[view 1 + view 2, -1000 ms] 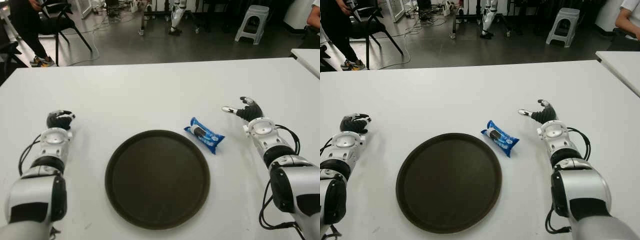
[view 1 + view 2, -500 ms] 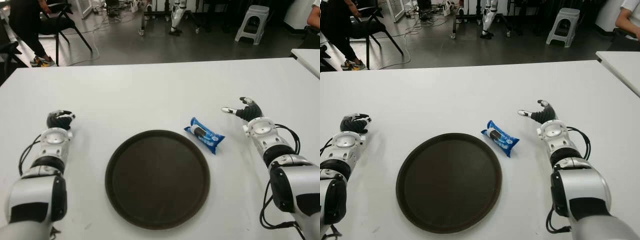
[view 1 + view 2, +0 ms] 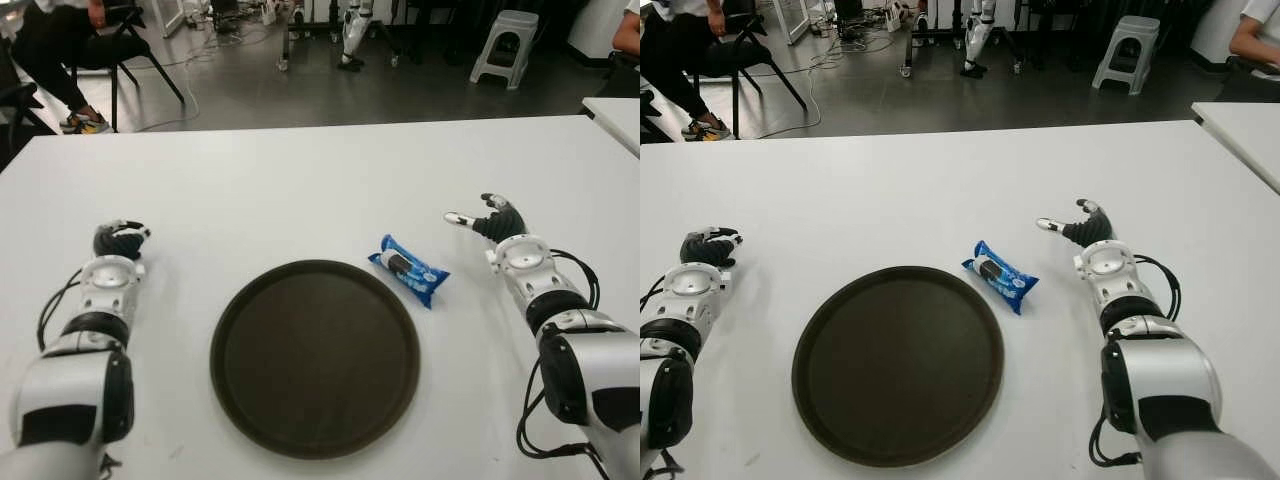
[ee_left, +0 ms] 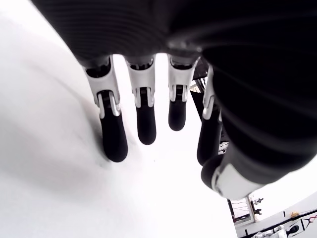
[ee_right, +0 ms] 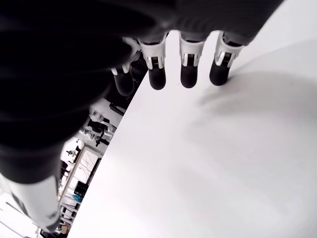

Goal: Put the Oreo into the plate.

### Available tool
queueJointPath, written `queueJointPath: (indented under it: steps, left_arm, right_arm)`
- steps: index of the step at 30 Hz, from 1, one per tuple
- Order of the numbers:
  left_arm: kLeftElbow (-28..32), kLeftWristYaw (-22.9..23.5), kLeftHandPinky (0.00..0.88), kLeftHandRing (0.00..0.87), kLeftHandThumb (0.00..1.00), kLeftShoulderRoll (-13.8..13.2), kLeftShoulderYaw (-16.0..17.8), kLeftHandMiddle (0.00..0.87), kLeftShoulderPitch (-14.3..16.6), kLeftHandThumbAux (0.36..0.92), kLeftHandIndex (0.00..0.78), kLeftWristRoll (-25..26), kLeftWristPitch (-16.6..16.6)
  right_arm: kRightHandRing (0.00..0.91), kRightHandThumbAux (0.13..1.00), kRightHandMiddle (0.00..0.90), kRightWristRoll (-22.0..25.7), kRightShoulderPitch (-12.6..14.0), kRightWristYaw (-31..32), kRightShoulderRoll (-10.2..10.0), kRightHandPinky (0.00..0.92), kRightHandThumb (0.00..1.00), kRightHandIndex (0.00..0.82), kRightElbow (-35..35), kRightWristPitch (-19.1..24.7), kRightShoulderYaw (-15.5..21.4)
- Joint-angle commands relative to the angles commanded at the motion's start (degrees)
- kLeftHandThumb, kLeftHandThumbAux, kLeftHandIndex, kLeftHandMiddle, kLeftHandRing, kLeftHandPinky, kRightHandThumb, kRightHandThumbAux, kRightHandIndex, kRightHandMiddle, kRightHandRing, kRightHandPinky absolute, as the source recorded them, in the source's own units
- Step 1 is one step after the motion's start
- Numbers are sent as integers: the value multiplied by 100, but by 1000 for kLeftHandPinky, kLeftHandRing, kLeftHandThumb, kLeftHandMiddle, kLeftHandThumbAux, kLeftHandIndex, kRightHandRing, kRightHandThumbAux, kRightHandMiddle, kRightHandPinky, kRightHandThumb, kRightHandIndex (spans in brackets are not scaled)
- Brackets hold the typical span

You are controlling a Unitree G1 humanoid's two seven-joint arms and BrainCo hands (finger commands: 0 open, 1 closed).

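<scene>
A round, dark brown plastic plate [image 3: 314, 357] sits near the front edge of the white worktop [image 3: 300, 190], about midway between its left and right edges. The small blue-wrapped Oreo packet [image 3: 408, 269] lies on the worktop just beside the plate's far right rim, apart from it and angled, not in the plate. The right hand [image 3: 489, 220] shows to the right of the packet, well apart from it, with its fingers [image 5: 188, 67] spread and extended over bare worktop, holding nothing. The left hand [image 3: 119, 238] shows toward the left edge of the worktop, left of the plate; its fingers [image 4: 145, 108] are also apart and empty. Plate, packet and both hands sit exactly as they did a second ago. The only change is in the background: the person in dark clothes [image 3: 55, 50] on the floor beyond the far left corner has shifted posture beside the black chair [image 3: 125, 40].
</scene>
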State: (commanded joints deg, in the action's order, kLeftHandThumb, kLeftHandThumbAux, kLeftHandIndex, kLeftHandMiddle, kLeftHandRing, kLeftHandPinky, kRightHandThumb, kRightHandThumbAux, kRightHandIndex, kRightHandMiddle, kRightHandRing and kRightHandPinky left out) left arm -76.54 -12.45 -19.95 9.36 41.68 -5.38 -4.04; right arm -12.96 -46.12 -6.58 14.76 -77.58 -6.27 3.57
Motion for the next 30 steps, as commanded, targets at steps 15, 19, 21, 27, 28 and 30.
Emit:
queueJointPath:
  steps: [15,19,21,27,28,30]
  left_arm:
    - [0,-8,152,156,680,-1,19,138,-14,722,399,26,0]
    - [0,17,148,156,679,-11,11,140,-12,722,399,20,9]
    - [0,21,147,157,680,-12,10,140,-13,722,399,19,7]
    - [3,50,169,171,680,-15,19,154,-22,722,399,32,-9]
    - [3,47,172,173,680,-14,21,155,-22,722,399,33,-12]
    - [1,38,167,178,680,-13,20,160,-17,722,399,29,-11]
  right_arm:
    - [28,692,33,-476,-43,-356,-63,18,0,46,154,-491,-588]
    - [23,690,24,-471,-37,-379,-71,17,0,38,181,-612,-625]
    - [20,688,21,-459,-42,-360,-61,16,0,35,175,-641,-630]
    - [8,653,22,-723,-79,-349,6,1,0,33,197,-813,-937]
    - [8,651,23,-794,-87,-371,15,1,0,34,207,-832,-1016]
    - [14,640,27,-906,-101,-410,31,2,0,35,225,-870,-1137]
